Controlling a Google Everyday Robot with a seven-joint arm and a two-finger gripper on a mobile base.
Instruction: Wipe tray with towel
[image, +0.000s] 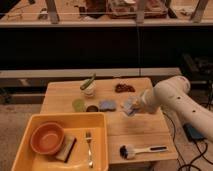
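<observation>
1. The towel (128, 106) is gripped tight by the gripper (135, 106) over the table (140, 137), beside a blue pad (107, 105) (the tip is mostly hidden by cloth).
2. The tray (65, 116) is cut off at bottom left.

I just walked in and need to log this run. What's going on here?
The robot's gripper is shut on the towel, holding it at the middle of the wooden table, just right of the blue-grey pad. The tray sits at the front left with an orange bowl, a fork and a sponge in it. The towel is not at the tray yet, so no wiping is under way.
</observation>
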